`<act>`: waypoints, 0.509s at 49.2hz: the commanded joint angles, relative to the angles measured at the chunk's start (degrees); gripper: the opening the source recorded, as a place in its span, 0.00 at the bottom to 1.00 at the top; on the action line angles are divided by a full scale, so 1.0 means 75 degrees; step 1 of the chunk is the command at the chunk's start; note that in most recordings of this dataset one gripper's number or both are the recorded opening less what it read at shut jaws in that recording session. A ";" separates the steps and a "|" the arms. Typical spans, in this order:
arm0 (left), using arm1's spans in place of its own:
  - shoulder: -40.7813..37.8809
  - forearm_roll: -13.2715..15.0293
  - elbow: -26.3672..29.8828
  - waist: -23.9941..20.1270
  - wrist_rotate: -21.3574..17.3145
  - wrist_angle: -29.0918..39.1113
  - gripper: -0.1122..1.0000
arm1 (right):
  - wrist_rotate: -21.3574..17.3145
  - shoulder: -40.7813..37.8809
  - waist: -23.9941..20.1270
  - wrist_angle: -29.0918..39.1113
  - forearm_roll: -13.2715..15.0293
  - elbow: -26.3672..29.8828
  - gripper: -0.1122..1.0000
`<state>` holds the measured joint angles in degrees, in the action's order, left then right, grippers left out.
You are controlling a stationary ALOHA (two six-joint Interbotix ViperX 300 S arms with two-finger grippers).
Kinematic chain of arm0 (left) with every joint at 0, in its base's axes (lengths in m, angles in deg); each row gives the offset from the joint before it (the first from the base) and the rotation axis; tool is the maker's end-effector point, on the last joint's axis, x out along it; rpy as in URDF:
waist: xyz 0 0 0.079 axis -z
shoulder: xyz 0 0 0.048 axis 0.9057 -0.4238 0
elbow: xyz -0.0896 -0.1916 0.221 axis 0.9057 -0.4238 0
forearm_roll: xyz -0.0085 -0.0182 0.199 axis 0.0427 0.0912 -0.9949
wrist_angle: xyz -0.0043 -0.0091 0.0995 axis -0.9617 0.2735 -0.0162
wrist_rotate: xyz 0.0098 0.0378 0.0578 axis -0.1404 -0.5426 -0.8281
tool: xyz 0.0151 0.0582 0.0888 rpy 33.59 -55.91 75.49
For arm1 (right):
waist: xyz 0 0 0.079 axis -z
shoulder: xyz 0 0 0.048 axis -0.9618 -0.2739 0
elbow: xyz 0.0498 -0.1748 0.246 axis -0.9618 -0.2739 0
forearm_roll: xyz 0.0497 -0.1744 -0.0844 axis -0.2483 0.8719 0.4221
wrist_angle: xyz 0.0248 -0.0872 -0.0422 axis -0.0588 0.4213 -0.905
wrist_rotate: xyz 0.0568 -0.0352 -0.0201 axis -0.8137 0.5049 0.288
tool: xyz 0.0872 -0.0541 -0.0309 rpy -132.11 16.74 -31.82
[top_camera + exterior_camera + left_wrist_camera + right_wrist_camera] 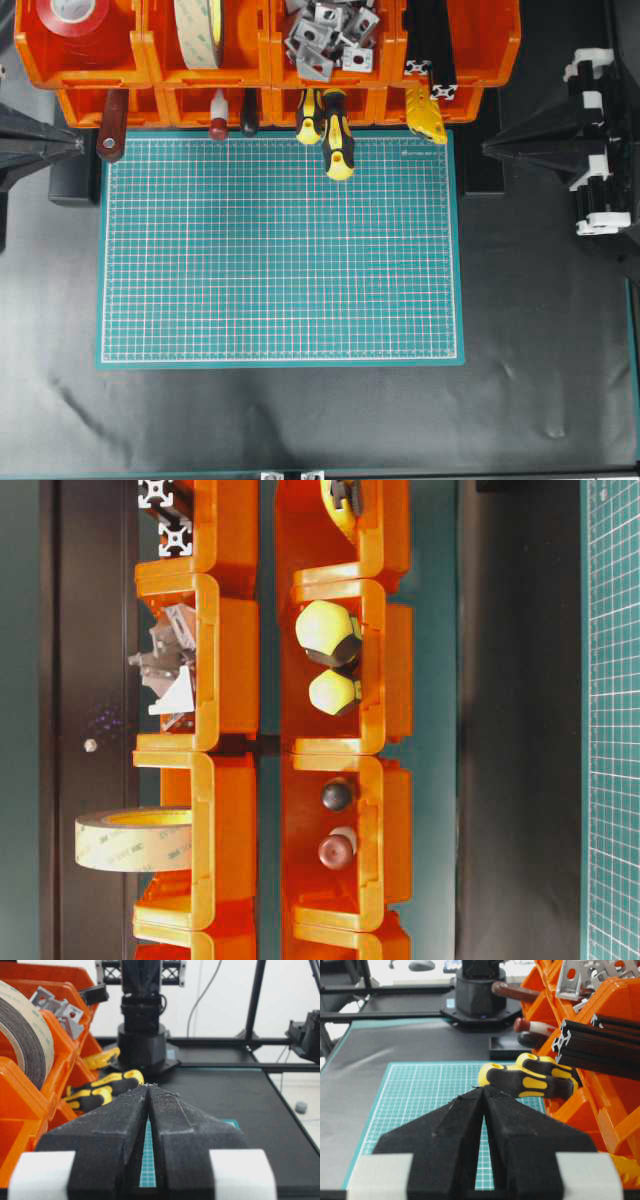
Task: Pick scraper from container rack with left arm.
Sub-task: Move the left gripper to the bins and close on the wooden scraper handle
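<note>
Left claw (148, 1091) together; right claw (483, 1091) together; green mat (280, 250) on black table (300, 420).

Orange container rack (90, 70), reddish-brown scraper (112, 125), white-gridded green mat (280, 260).

The black left arm's pincer gripper (148, 1089) sits at the left edge of the overhead view, its textured fingers (120, 1125) pressed together at the tips. Opposite, the black right arm's gripper (483, 1091) points inward from the right edge, jaws apparently closed, a thin slit showing behind the meeting tips.
</note>
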<state>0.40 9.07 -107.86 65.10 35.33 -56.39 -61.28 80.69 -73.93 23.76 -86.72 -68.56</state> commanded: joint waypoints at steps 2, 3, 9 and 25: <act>-0.0223 -0.0340 0.0480 0.0199 0.0141 0.0633 0.15 | -0.0129 0.0023 -0.0152 -0.0164 -0.0105 0.0340 0.12; -0.0223 -0.0328 0.0574 0.0223 0.0141 0.0832 0.15 | -0.0152 0.0035 -0.0152 -0.0199 -0.0176 0.0363 0.12; -0.0176 -0.0352 0.1289 0.0352 0.0059 0.2133 0.10 | -0.0422 0.0164 -0.0152 -0.0340 -0.0492 0.0387 0.11; -0.0480 -0.0480 0.3562 0.0738 -0.0527 0.6914 0.10 | -0.0691 0.0176 -0.0152 -0.0340 -0.0527 0.0398 0.11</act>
<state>-2.06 6.08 -86.77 69.49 32.87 -13.50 -66.11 82.36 -75.16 22.18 -90.32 -67.33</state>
